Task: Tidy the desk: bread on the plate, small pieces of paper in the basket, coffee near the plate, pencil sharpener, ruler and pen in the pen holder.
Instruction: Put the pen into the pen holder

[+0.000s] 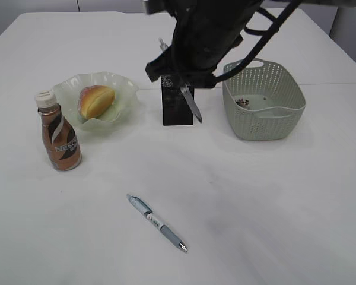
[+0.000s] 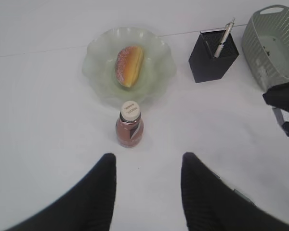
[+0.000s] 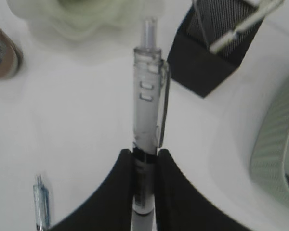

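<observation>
Right gripper [image 3: 145, 192]: jaws nearly together, pinching a clear grey plastic click pen [image 3: 148, 110] by its lower barrel, clicker end pointing up. In the exterior view the held pen [image 1: 191, 102] hangs slanted just in front of the black mesh square pen holder [image 1: 177, 105], under the dark arm. Holder already has a silver pen-like item [image 2: 223, 39] leaning inside.

Left gripper [image 2: 148, 187]: jaws spread about halfway, nothing between them, hovering above bare white tabletop [image 1: 273, 202], pointed at the brown coffee bottle with white cap [image 2: 129, 124].

Coffee bottle stands upright just beside the pale green wavy-edged glass plate [image 1: 123, 89]. Orange-yellow bread roll [image 1: 95, 101] lies on the plate.

Sage green perforated plastic basket [image 1: 264, 116] right of the holder; small bits inside [image 1: 244, 102], too small to identify.

Second pen, light blue barrel with clear body [image 1: 157, 222], lies flat on the tabletop near the front, well apart from everything else. Its end also shows in the right wrist view, lower left corner.
</observation>
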You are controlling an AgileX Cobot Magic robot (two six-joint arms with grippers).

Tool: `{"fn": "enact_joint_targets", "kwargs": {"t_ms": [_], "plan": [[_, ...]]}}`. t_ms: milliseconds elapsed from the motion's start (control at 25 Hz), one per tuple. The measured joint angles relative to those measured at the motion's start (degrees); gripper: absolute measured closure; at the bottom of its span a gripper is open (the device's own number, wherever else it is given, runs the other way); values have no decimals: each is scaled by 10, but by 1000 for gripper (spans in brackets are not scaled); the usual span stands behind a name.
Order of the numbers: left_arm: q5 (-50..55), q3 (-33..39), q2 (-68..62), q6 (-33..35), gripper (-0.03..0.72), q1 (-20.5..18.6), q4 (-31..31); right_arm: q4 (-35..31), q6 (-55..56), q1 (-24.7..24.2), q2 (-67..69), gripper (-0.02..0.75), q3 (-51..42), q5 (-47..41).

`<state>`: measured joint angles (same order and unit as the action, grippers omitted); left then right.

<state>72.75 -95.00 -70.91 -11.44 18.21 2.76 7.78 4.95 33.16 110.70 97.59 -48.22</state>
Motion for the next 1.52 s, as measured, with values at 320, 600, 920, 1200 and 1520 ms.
{"fn": "enact_joint_targets", "kwargs": {"t_ms": [320, 600, 920, 1200, 1520], "plan": [[0, 0, 0, 0, 365, 0, 0, 1, -33, -8, -34, 659, -3, 147], [0, 0, 0, 0, 372, 0, 0, 2, -32, -52, -35, 659, -78, 377], [0, 0, 0, 0, 378, 0, 0, 4, -30, -101, -14, 659, -199, 717], [0, 0, 0, 0, 380, 0, 0, 4, -30, -106, 65, 659, -186, 835], [0, 0, 0, 0, 380, 0, 0, -2, -29, -115, 144, 659, -90, 776]]}}
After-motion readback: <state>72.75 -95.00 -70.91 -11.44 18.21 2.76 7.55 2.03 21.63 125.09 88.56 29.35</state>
